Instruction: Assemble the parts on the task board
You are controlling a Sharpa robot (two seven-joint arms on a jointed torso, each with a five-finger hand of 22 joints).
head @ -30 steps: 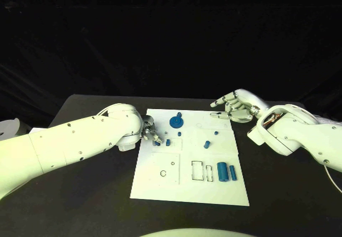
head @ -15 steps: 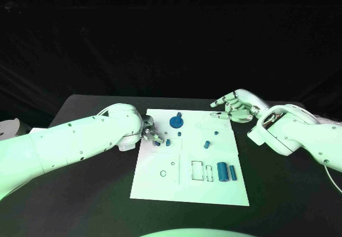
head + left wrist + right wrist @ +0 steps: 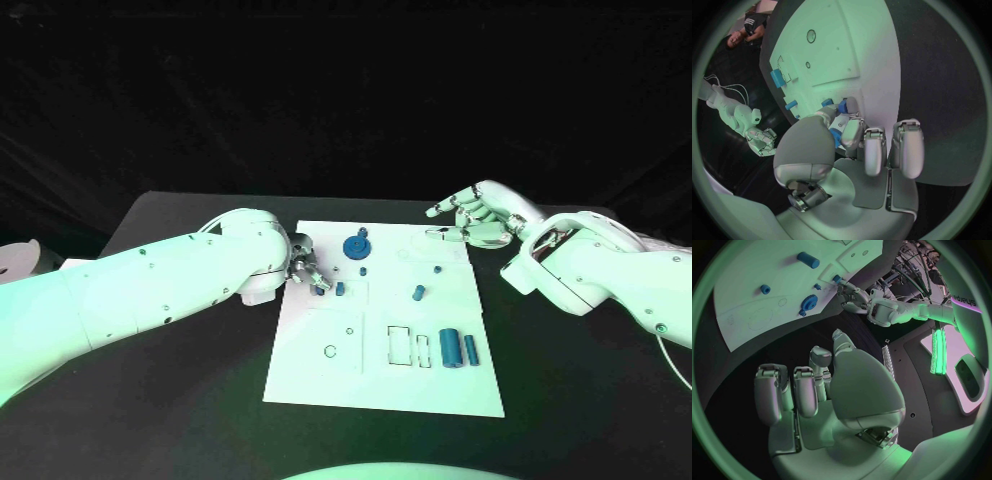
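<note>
Our left robot hand (image 3: 303, 268) pinches a small blue part (image 3: 837, 135) by the left edge of the task board (image 3: 433, 385), a little beyond its middle, while our right robot hand (image 3: 473, 220) waits empty, fingers apart, past the board's far corner.

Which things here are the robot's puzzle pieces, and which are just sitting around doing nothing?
For the job:
task board
blue gear
two blue cylinders
small blue part that the left hand pinches

Just there:
black table
right hand, holding nothing
</note>
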